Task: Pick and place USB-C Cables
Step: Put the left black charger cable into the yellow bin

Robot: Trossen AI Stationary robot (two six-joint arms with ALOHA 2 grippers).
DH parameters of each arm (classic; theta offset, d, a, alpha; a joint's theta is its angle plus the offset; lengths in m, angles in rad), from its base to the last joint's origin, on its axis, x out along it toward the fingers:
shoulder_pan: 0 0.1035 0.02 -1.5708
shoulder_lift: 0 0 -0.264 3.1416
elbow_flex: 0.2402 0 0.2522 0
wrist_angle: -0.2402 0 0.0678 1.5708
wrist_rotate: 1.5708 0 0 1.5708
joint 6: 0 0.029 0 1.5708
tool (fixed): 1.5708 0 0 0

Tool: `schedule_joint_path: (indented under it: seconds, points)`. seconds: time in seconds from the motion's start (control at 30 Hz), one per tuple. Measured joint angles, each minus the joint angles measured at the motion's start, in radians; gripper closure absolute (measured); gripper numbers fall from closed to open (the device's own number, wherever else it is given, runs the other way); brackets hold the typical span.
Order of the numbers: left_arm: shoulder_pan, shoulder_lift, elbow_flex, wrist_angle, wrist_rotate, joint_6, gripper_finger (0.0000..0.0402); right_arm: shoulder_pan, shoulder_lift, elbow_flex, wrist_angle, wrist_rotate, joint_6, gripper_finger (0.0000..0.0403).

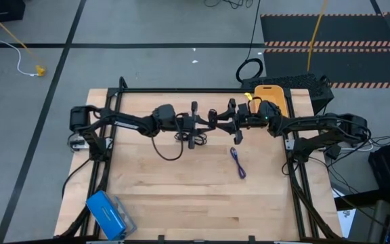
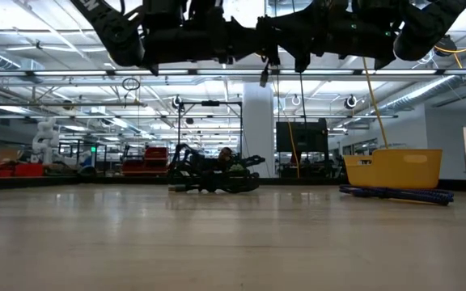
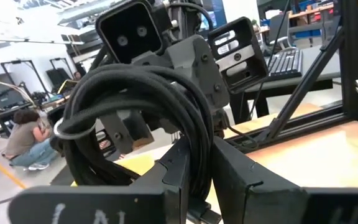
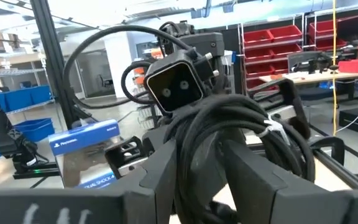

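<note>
Both claws' tips behind coiled cables (image 3: 166,118).

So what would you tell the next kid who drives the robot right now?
Left pincer: shut on a black coil, held up above mid-table.
Right pincer: facing it, closing on what looks like the same coil.
Purple cable: lying on the table.
Bin: back right corner, no cable seen in it.
Left to do: probably bin the coil, then the purple cable.
</note>
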Motion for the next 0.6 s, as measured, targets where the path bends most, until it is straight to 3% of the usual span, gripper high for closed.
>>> schedule_joint_path:
  seconds: [0.6]
  points:
    - [0.003,0.002,0.005,-0.006,0.0,0.005,0.0344,0.001,0.0,0.0,-0.003,-0.016,-0.002,0.0301]
